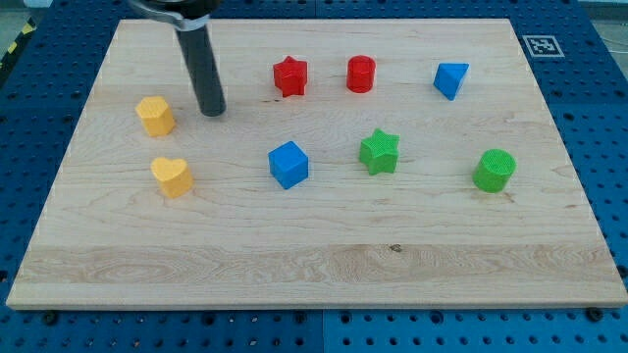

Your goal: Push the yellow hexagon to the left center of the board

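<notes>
My tip [213, 111] — bare, gripping nothing — stands just right of the yellow hexagon [155, 116].

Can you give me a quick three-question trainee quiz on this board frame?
1. True or false: my tip touches the yellow hexagon.
2. Which block lies nearest the view's right edge? A) blue triangular block B) green cylinder C) green star
3. Fill in: below the hexagon, towards the view's bottom, sits the yellow ____.

Key
1. False: the tip stands apart, on the hexagon's right in the view.
2. B
3. heart
</notes>
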You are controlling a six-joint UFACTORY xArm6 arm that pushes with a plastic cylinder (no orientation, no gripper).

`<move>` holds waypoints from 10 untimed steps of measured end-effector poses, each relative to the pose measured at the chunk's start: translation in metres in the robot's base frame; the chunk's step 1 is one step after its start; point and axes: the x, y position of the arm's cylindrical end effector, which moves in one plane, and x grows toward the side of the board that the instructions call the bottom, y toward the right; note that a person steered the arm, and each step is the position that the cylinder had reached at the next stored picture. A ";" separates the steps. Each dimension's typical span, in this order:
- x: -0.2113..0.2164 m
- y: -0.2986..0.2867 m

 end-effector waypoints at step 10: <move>0.020 -0.048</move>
